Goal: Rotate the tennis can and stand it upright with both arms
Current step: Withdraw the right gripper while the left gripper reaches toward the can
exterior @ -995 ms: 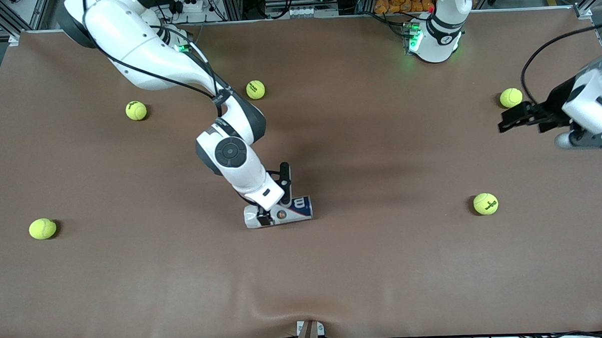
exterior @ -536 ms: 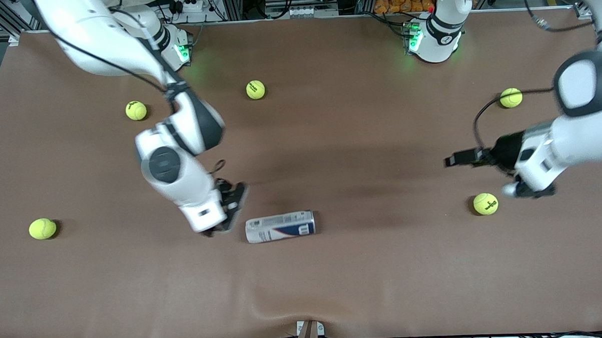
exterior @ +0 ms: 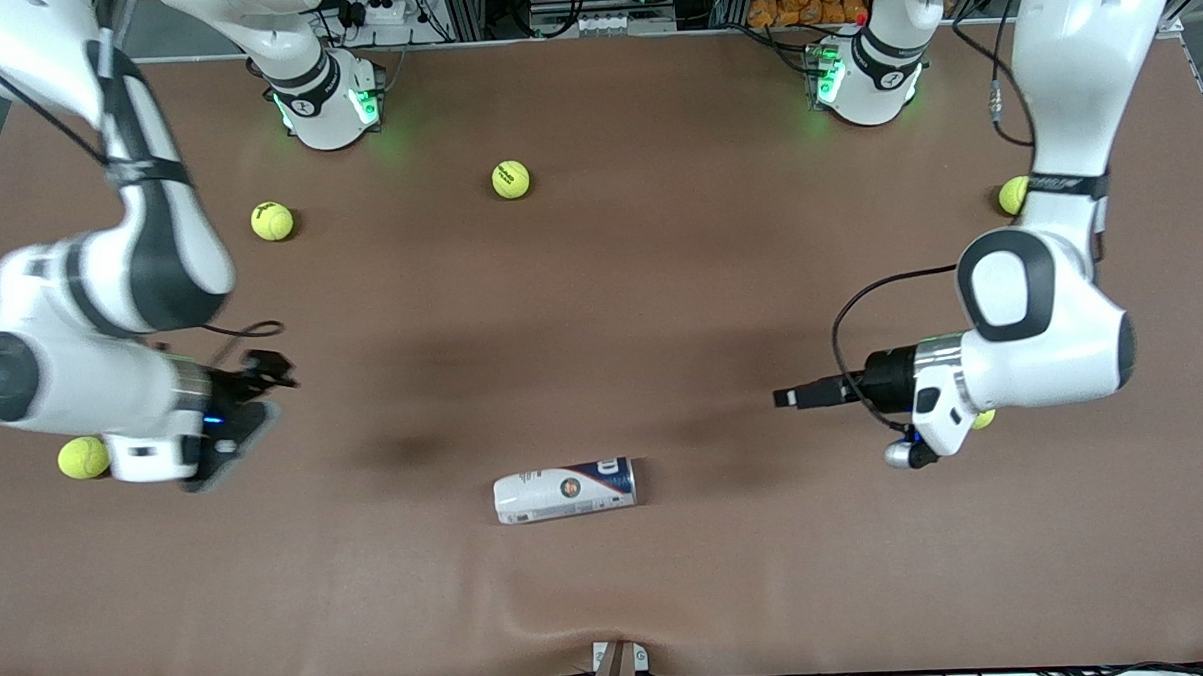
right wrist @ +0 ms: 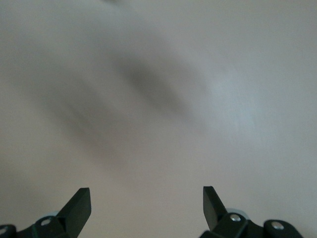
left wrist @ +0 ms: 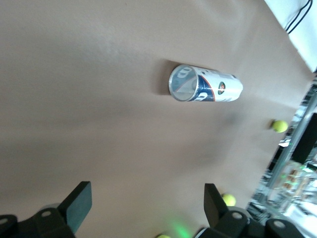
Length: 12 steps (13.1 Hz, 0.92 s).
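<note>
The tennis can (exterior: 565,490) lies on its side on the brown table, near the front camera, with its silver rim toward the left arm's end. No gripper touches it. My left gripper (exterior: 788,398) hovers open and empty over bare table, off the can's rim end. In the left wrist view the can (left wrist: 205,84) lies ahead of the open left gripper (left wrist: 147,204), its round end facing the camera. My right gripper (exterior: 253,400) is open and empty over the table toward the right arm's end. The right wrist view shows its open gripper (right wrist: 146,206) over bare table.
Yellow-green tennis balls lie scattered: one (exterior: 272,220) and one (exterior: 511,179) near the bases, one (exterior: 84,457) beside the right arm's hand, one (exterior: 1010,196) partly hidden by the left arm, one (exterior: 984,420) under the left arm's wrist. The table cover wrinkles at the front edge (exterior: 612,628).
The right gripper let go of the can and drew away toward the right arm's end. The can rolled nearer to the front camera. The left arm swung in toward the can.
</note>
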Motion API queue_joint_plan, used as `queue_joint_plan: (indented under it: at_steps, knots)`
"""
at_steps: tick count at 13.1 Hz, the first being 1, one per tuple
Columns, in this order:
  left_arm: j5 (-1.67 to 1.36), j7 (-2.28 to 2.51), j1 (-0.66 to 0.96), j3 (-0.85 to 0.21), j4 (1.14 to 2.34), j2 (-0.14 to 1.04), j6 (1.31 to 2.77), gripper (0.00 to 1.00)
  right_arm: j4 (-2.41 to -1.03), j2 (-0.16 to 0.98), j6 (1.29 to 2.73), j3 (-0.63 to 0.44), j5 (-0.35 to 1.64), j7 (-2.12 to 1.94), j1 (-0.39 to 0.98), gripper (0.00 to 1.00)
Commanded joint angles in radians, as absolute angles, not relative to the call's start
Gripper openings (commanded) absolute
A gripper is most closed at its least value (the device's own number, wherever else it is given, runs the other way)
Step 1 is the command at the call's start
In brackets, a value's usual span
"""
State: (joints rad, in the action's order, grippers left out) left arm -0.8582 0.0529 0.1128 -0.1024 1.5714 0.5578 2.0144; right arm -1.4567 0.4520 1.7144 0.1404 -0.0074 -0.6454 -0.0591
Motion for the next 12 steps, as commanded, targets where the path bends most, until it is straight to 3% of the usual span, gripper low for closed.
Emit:
queue_joint_plan:
  at_steps: [1, 4, 8, 12]
  knots:
    - [-0.962, -0.006, 0.143, -0.1, 1.49, 0.649, 2.068, 1.0, -1.486, 0.358, 1.596, 0.001, 0.049, -0.557, -0.015, 1.0]
    - [-1.075, -0.148, 0.179, -0.101, 1.445, 0.716, 2.164, 1.0, -1.483, 0.275, 1.462, -0.089, 0.063, -0.401, -0.002, 1.0]
    - [-1.293, -0.368, 0.222, -0.1, 1.396, 0.804, 2.224, 1.0, -1.488, 0.103, 1.347, -0.084, 0.061, -0.094, 0.005, 1.0]
    - [-1.487, -0.611, 0.251, -0.1, 1.376, 0.886, 2.253, 1.0, -1.454, 0.064, 1.281, -0.084, 0.058, 0.057, 0.018, 1.0]
